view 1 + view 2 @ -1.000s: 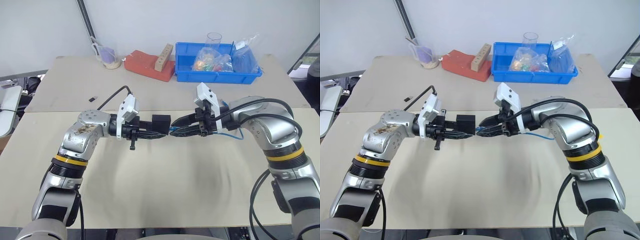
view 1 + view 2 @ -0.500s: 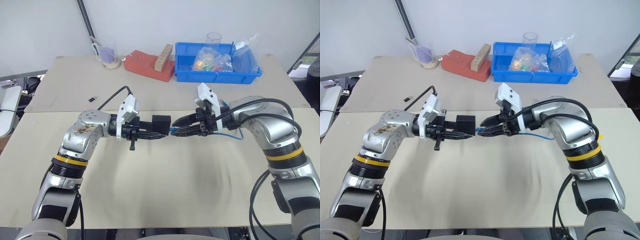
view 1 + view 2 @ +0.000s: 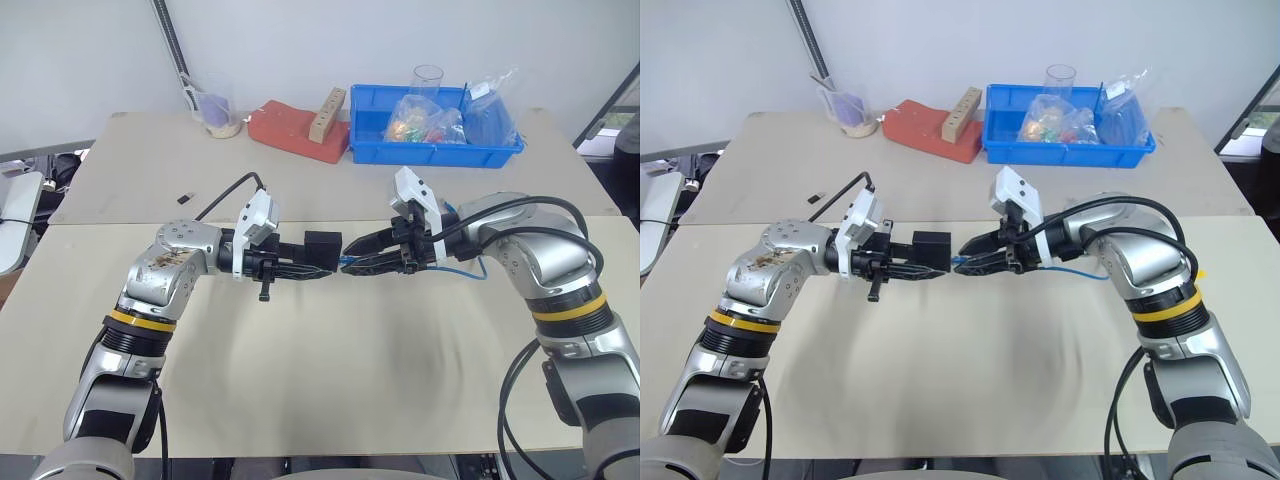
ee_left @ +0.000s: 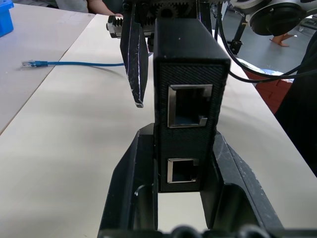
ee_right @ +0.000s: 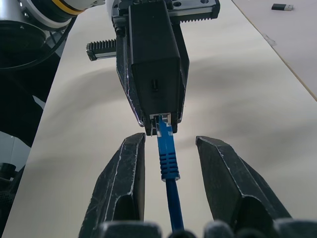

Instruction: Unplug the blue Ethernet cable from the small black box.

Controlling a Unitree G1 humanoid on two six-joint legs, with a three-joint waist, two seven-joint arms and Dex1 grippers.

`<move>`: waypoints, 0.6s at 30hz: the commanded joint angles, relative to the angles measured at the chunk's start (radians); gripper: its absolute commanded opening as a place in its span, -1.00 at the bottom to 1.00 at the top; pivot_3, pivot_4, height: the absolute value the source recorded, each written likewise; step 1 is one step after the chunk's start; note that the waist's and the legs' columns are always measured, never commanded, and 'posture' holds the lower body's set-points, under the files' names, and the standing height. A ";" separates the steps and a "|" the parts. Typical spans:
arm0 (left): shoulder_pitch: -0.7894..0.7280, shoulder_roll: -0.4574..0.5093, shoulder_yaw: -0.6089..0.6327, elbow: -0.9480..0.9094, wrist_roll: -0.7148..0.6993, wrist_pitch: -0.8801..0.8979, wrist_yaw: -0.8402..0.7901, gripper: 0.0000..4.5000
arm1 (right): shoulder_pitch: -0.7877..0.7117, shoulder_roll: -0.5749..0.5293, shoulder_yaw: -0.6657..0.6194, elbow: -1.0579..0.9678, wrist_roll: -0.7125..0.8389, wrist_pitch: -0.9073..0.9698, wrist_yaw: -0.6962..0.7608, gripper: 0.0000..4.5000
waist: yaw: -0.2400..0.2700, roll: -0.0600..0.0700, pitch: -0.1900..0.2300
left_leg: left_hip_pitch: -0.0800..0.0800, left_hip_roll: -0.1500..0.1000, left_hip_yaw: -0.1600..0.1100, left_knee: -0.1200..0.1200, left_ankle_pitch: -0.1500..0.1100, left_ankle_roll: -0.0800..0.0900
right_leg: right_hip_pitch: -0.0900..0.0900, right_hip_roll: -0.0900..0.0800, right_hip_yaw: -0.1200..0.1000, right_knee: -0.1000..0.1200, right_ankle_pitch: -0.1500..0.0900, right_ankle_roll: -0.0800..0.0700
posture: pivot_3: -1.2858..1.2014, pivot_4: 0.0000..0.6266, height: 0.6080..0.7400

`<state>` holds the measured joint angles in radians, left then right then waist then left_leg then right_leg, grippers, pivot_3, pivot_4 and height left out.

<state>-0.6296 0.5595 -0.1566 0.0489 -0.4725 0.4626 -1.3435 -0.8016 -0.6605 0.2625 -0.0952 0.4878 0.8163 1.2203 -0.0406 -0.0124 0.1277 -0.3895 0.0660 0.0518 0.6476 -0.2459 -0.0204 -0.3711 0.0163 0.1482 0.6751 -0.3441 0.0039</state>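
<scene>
the right gripper [image 5: 167, 166] straddles the blue ethernet cable [image 5: 168, 161] with jaws apart, plug still seated in the small black box [image 5: 153, 59], clamped by the left gripper [image 4: 181, 171] above the table's middle; closing behind the plug risks slipping.

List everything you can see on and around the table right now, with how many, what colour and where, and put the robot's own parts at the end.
small black box: one, black, held above the near table between the two grippers
blue Ethernet cable: one, blue, plug at the box's port, cord trailing back along the right arm
blue bin: one, blue, far right of the table, holding clear bags
clear cup: one, clear, behind the bin
red block: one, red, far middle, with a tan wooden piece on it
beaker: one, clear with purple, far left
small black stick: one, black, left on the table
left gripper: one, black, shut on the box
right gripper: one, black, fingers open either side of the cable's plug
</scene>
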 commanded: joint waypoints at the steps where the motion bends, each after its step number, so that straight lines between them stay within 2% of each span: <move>1: -0.007 0.003 0.005 -0.032 -0.004 -0.009 -0.003 -0.74 | -0.025 0.003 -0.021 -0.020 0.014 -0.003 0.009 -0.17 | 0.000 0.000 0.000 | 0.000 0.000 0.000 0.000 0.000 0.000 | 0.000 0.000 0.000 0.000 0.000 0.000 | 0.03 -0.52 1.00; 4: -0.004 0.003 0.004 -0.035 -0.002 -0.011 -0.004 -0.74 | -0.023 0.002 -0.019 -0.018 0.013 -0.005 0.012 -0.17 | 0.000 0.000 0.000 | 0.000 0.000 0.000 0.000 0.000 0.000 | 0.000 0.000 0.000 0.000 0.000 0.000 | 0.03 -0.52 1.00; 7: -0.002 0.002 0.001 -0.037 -0.002 -0.011 -0.003 -0.74 | -0.025 0.004 -0.022 -0.018 0.018 -0.003 0.014 -0.53 | 0.000 0.000 0.000 | 0.000 0.000 0.000 0.000 0.000 0.000 | 0.000 0.000 0.000 0.000 0.000 0.000 | 0.03 -0.52 1.00; 10: 0.002 0.004 -0.001 -0.040 -0.002 -0.012 -0.005 -0.74 | -0.029 0.003 -0.021 -0.019 0.022 0.000 0.023 -0.98 | 0.000 0.000 0.000 | 0.000 0.000 0.000 0.000 0.000 0.000 | 0.000 0.000 0.000 0.000 0.000 0.000 | 0.03 -0.52 1.00; 18: 0.012 0.005 -0.012 -0.050 0.001 -0.013 -0.014 -0.74 | -0.043 -0.001 -0.017 -0.019 0.017 -0.001 0.049 -0.99 | 0.000 0.000 0.000 | 0.000 0.000 0.000 0.000 0.000 0.000 | 0.000 0.000 0.000 0.000 0.000 0.000 | 0.03 -0.52 1.00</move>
<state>-0.6207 0.5612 -0.1606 0.0357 -0.4723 0.4615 -1.3483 -0.8044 -0.6606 0.2655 -0.0950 0.4885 0.8165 1.2599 -0.0405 -0.0124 0.1277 -0.3895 0.0660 0.0517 0.6475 -0.2459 -0.0204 -0.3711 0.0163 0.1482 0.6751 -0.3441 0.0039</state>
